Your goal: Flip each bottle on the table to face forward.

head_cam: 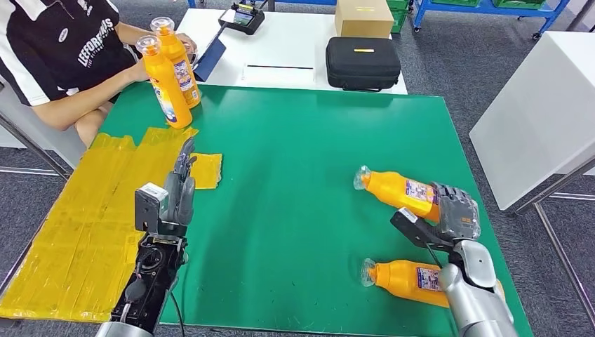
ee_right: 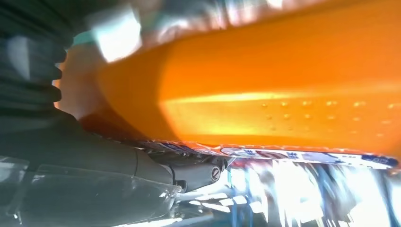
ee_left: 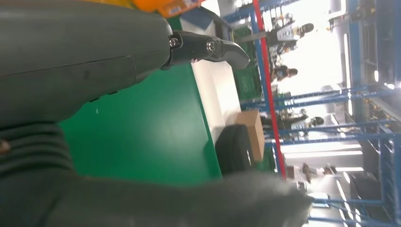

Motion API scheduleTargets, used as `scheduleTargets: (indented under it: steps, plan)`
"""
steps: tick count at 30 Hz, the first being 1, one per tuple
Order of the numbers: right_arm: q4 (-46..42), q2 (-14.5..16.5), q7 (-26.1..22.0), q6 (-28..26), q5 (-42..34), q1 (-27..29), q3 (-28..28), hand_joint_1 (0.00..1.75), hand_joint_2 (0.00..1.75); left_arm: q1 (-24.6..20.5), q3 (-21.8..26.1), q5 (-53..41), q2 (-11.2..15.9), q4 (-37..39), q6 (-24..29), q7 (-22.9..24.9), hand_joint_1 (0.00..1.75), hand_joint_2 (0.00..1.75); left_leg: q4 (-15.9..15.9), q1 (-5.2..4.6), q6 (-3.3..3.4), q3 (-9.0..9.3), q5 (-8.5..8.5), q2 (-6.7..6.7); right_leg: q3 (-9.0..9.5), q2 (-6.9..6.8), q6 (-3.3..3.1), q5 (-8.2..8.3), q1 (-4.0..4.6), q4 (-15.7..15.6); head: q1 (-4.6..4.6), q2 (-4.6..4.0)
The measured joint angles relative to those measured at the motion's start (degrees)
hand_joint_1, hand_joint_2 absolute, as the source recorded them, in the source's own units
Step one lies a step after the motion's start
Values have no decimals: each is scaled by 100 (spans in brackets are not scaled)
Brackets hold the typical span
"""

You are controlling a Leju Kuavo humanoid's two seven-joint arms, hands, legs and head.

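Contact is seen at the base end of the farther lying bottle point(head_cam: 403, 191): the right hand point(head_cam: 456, 210) is wrapped round its bottom, at about four o'clock on the green tabletop point(head_cam: 302, 161). From the right wrist view the orange body point(ee_right: 283, 94) lies pressed right against the hand, the thumb point(ee_right: 189, 172) tucked along its labelled side, so the hand is judged to be closed on this bottle, though the fingers on the far side are hidden.

Long axis is laid almost nine-to-three, the clear cap at the nine o'clock end, the base in the hand at the three o'clock end. Everything in the coming move is judged to turn on that: the cap end has to be swung up over the gripped base, or the body rolled about that axis, until the label faces forward.

A second lying bottle point(head_cam: 410, 279) is found just nearer the robot, at five o'clock, on the same heading, partly covered by the right forearm; it is not held. Care is called for there, since the forearm passes right above it.

The left hand point(head_cam: 184, 184) is held well apart at about eight o'clock, fingers straight, close together and pointing toward twelve, with nothing in them. The right hand is plainly the nearer one.

Two bottles point(head_cam: 168, 77) stand upright at eleven o'clock, beside a seated person's arm point(head_cam: 77, 102).
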Motion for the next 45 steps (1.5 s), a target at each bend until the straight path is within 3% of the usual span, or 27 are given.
scheduleTargets:
  steps: [2,4,15,28,45]
  plan:
    - [-505,310,-718,-150,-1036,149,-45,175,175,69,-18,40,-34,-116,-128,43,0,175,0,2,-2,-9,2,-2,-11,-4,-1,-2,1,2,-2,0]
    - [-894,558,-1079,-128,-1665,246,-51,175,175,122,-60,38,-66,-241,-179,91,0,175,0,5,-3,-17,3,-10,-17,-11,-3,-5,3,4,-2,0]
    - [-1500,1153,-1821,224,-3160,246,-65,175,175,259,-403,-6,-121,-740,-286,320,0,175,0,-2,-2,-41,2,-13,-35,-14,-4,-6,-5,6,0,0]
    - [-920,1638,-2080,1151,-3862,-310,553,175,175,98,-1065,267,-143,-826,-518,762,0,175,0,2,-3,-44,3,-7,-45,-11,-5,-6,-1,8,-1,0]
    - [-120,2037,-2087,1380,-3775,-660,1428,175,175,-203,-1465,436,-199,-614,-683,875,0,175,0,0,-3,-54,3,-8,-56,-12,-4,-5,-3,9,-1,0]
